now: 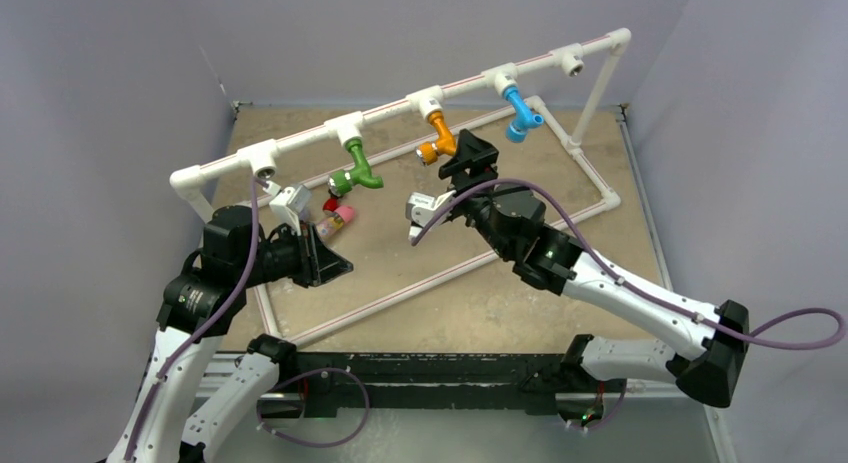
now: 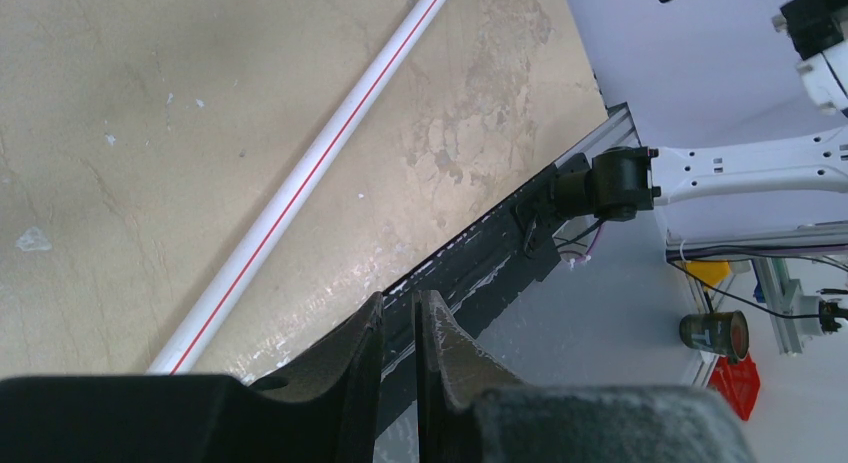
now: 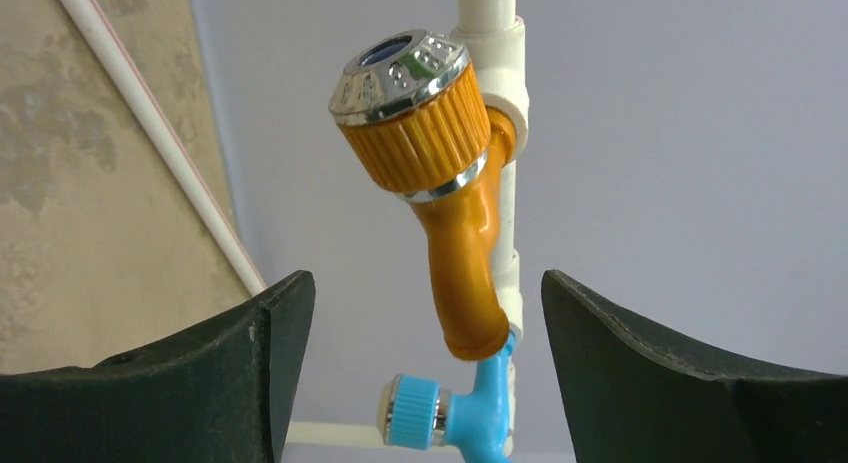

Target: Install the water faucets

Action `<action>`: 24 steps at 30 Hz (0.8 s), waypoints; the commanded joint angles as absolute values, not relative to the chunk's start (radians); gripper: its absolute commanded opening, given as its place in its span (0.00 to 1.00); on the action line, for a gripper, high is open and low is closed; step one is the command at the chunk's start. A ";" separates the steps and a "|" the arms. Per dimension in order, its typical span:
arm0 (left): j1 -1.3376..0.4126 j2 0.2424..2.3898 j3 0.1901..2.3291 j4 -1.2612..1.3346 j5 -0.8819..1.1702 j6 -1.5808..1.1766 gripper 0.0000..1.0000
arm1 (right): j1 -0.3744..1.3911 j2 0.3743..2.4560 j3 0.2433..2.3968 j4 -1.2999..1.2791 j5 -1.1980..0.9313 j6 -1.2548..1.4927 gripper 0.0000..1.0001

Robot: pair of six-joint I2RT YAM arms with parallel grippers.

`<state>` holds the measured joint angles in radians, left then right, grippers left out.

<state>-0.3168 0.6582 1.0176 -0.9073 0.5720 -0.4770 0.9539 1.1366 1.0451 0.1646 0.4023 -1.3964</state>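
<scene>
Orange faucet point(image 3: 465, 273), on the pipe frame point(image 3: 485, 3): glossy smooth plastic; ribbed knob point(image 3: 415, 133), shiny chrome-look dimpled cap point(image 3: 400, 68).
Blue faucet point(image 3: 485, 418), next along the frame: same gloss.
Frame: smooth white plastic, semi-gloss.
Table point(image 1: 500, 293) under the frame: matt, mottled, rough-looking.

- You're in a robotics lab cell: plain lavender walls point(image 1: 120, 43) box in one worn beige tabletop point(image 1: 480, 283).
- The left arm point(image 1: 190, 313) and right arm point(image 1: 620, 283) are bolted to a black base rail point(image 1: 450, 368).
- A white pipe frame point(image 1: 400, 108) stands on the table.
- Your left wrist view shows aluminium framing point(image 2: 790, 303), loose cables point(image 2: 740, 298), a tin point(image 2: 714, 333) and a red crate point(image 2: 738, 388) beyond the table.
</scene>
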 commanded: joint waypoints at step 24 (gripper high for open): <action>-0.322 0.654 1.022 -0.896 0.575 -0.454 0.15 | 0.959 1.296 1.077 0.568 0.509 -0.917 0.00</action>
